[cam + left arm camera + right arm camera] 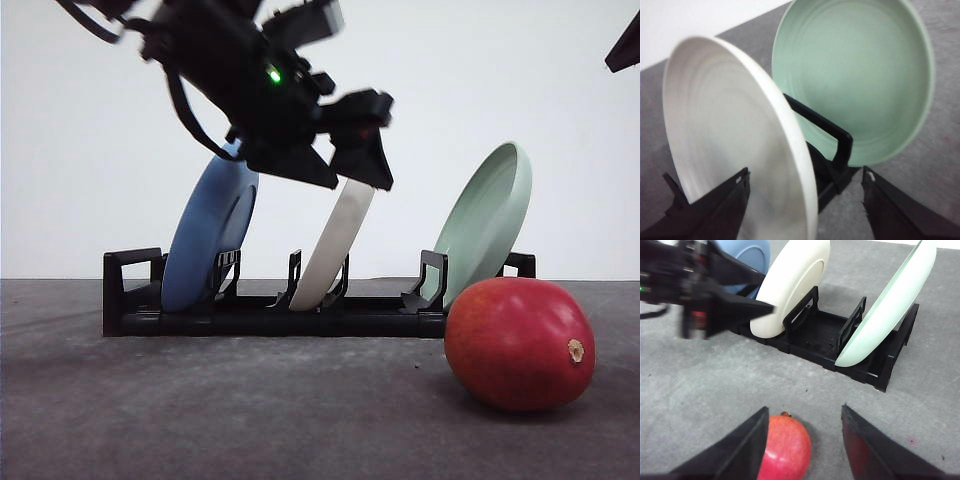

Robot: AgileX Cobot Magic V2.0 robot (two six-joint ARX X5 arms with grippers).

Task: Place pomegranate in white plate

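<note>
Step in hand: the left gripper [335,165] was at the top rim of the white plate [335,245], which stood tilted in the middle slot of the black rack [130,300]; I judged this the fetching of the plate, with the fruit not yet handled.
Left gripper state: its fingers [730,197] stood apart, 1 on each side of the white plate's rim in the left wrist view, not clamped on it as far as could be seen.
Right gripper state: the right gripper [802,440] had its fingers a little under half open, holding nothing.
Pomegranate: the pomegranate [518,343] lay on the grey table [200,420], just beneath the right gripper and between its 2 open fingers in the right wrist view, well apart from the left gripper.
Plate neighbours: to one side of the left gripper stood the blue plate [210,235], to the other the pale green plate [485,220], the latter near the fruit.
Next move, as I judged: close on the white rim, lift it free of the slot without knocking either neighbour, and lay it flat on the table; only then could the fruit go in.
Count: 3 plates, 1 rack, 1 pomegranate, 2 grippers.
</note>
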